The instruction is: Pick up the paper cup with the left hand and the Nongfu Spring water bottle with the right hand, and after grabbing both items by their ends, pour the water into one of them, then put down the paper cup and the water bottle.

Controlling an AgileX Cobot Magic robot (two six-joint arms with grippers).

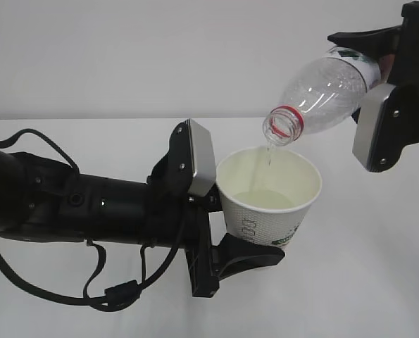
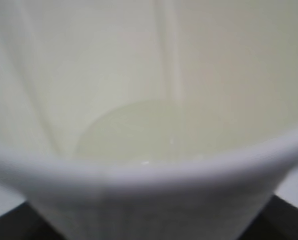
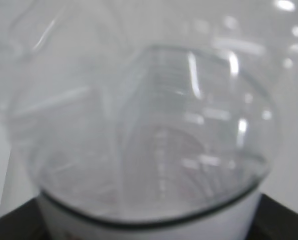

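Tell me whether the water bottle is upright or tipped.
Tipped: the water bottle slants mouth-down over the paper cup, a thin stream of water falling in.

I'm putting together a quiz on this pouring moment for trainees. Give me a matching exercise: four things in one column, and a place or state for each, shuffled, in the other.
Things
1. paper cup
2. Nongfu Spring water bottle
3. water
4. left gripper

Places or states
A. tilted mouth-down above the cup, held by the right gripper
B. shallow pool at the cup's bottom, with a thin stream falling in
C. upright and off the table, clamped from the side
D. closed around the cup's wall

Pairs: 1-C, 2-A, 3-B, 4-D
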